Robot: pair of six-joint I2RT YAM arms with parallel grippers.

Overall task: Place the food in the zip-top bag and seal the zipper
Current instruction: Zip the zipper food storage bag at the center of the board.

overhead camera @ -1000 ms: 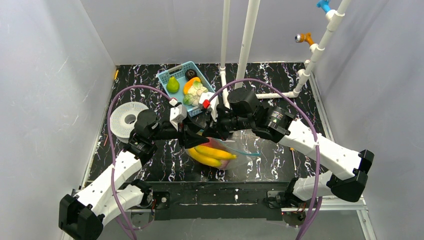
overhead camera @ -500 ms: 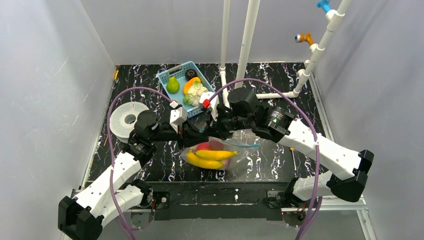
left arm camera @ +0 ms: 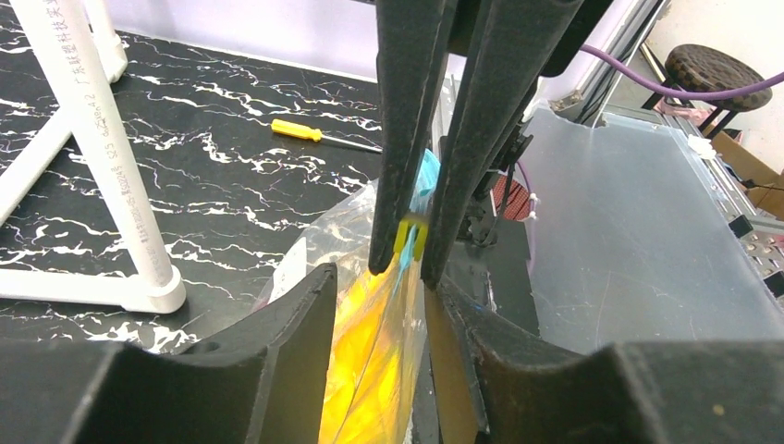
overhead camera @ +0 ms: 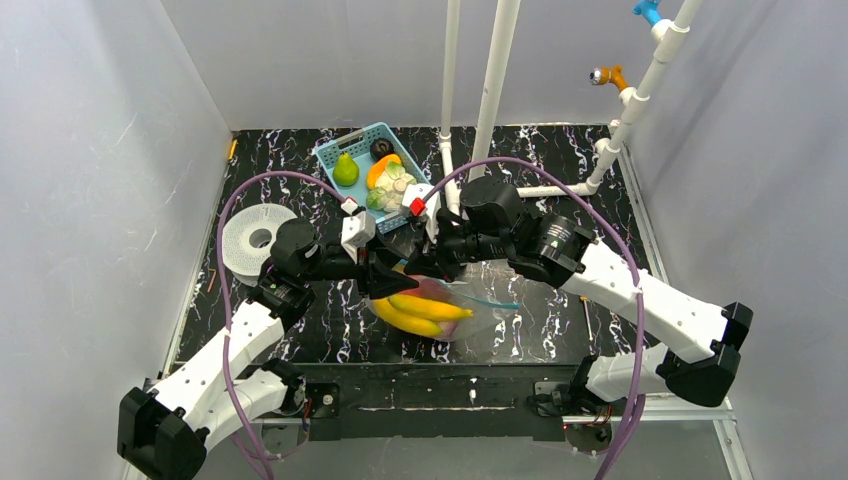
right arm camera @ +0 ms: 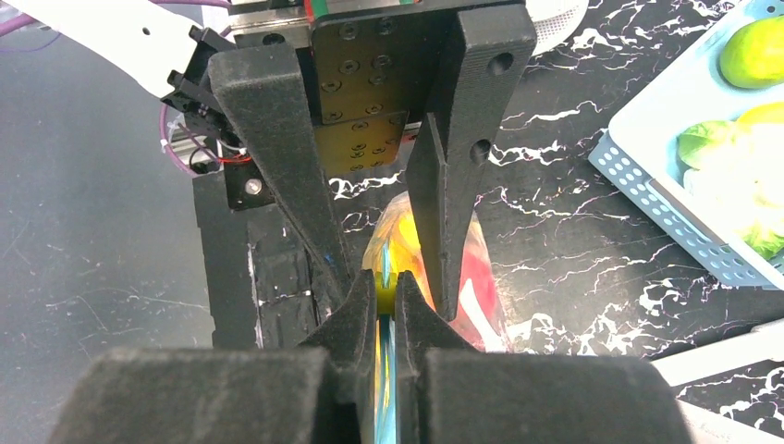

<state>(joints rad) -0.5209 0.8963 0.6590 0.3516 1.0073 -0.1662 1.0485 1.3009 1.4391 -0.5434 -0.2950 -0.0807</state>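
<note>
A: What does the overhead camera lose?

B: The two wrists meet above the middle of the black marbled table (overhead camera: 560,180) and cover the mouth of the zip-top bag (overhead camera: 472,320). Only the bag's near half shows below them, between the arm bases and the light-blue basket (overhead camera: 352,134).

A: Do the wrist cameras help?

B: Partly. Each is half blocked by its own dark fingers. The left wrist view cuts the bag down to a sliver of yellow behind clear film. The right wrist view catches only the bag's upper hump, and the basket there is cropped at the frame's edge.

A: How do the grippers stand?

B: The right gripper (right arm camera: 386,294) is clamped tight on the zipper (left arm camera: 423,185), with the teal strip running up between its pads. The left gripper (left arm camera: 379,301) is parted, one finger on each side of the bag's mouth, just beside the right one. Its pads may be brushing the film, but the angle is too poor to settle that.

A: And the food?

B: Two yellow bananas lie crosswise inside the bag with a red apple (overhead camera: 428,289) just behind them. All are blurred by wrinkled, glinting plastic.

A: Anything else around?

B: A green pear (overhead camera: 346,170) and a cabbage (overhead camera: 392,185) sit in the basket. A white spool (overhead camera: 255,238) lies to the left, and a yellow-handled screwdriver (left arm camera: 296,130) lies on the table beyond the bag.
</note>
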